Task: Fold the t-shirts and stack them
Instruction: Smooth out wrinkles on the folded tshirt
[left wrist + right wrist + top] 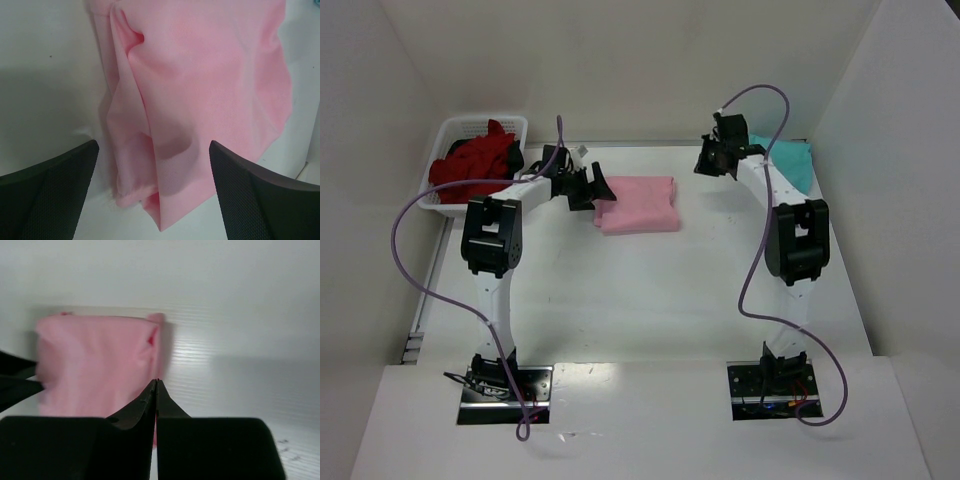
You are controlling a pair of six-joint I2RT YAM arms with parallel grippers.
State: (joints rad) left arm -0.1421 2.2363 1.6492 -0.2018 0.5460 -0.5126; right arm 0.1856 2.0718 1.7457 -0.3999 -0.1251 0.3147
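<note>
I note the left gripper (586, 190) spread wide, empty, at the left edge of the folded pink t-shirt (640, 205) lying mid-table toward the back. The right gripper (713, 160) is clenched on nothing beside the teal t-shirt (792, 160) far right; dark red t-shirts (475, 168) fill the basket (455, 128).

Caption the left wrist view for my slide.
Open left gripper above a light pink cotton t-shirt on the white table.

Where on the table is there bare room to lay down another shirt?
The table is bare across its middle, nearer than the pink shirt. Crowded: far left, basket with red shirts; far right corner, teal shirt.
</note>
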